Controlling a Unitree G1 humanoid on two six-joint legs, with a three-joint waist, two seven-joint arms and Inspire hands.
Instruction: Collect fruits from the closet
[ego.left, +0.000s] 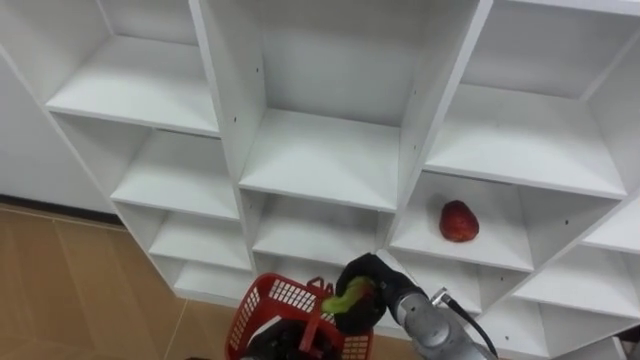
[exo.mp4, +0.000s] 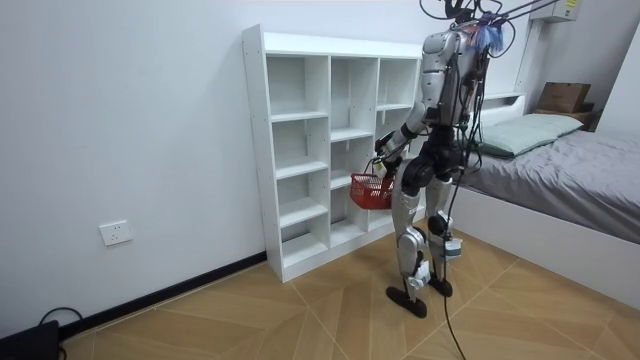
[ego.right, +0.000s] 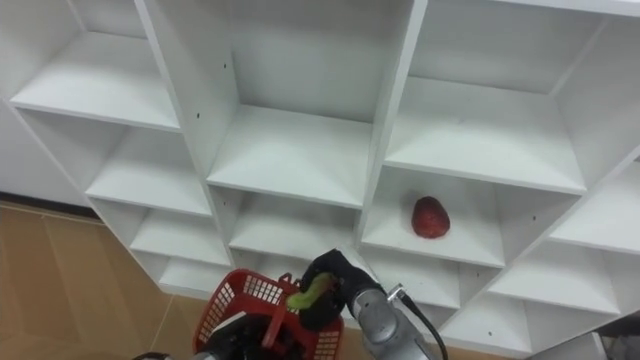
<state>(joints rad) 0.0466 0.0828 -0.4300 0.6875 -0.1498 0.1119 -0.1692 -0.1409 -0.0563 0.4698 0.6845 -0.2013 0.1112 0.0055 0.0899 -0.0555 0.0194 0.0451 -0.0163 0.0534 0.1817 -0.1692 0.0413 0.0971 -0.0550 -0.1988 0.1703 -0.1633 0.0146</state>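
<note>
Your right hand (ego.left: 362, 285) clenches a green fruit (ego.left: 347, 296) just above the red basket (ego.left: 275, 295), so release it inside next. Your left hand grips the basket's handle. A red fruit (ego.left: 459, 221) waits on the closet (ego.left: 325, 160) shelf.

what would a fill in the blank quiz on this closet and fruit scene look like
1. The held fruit in the right hand is ___ in colour.
2. The basket by that hand is ___ in colour.
3. The closet shelves in view hold ___ fruit in all, the red fruit.

Missing words: green; red; one
</note>
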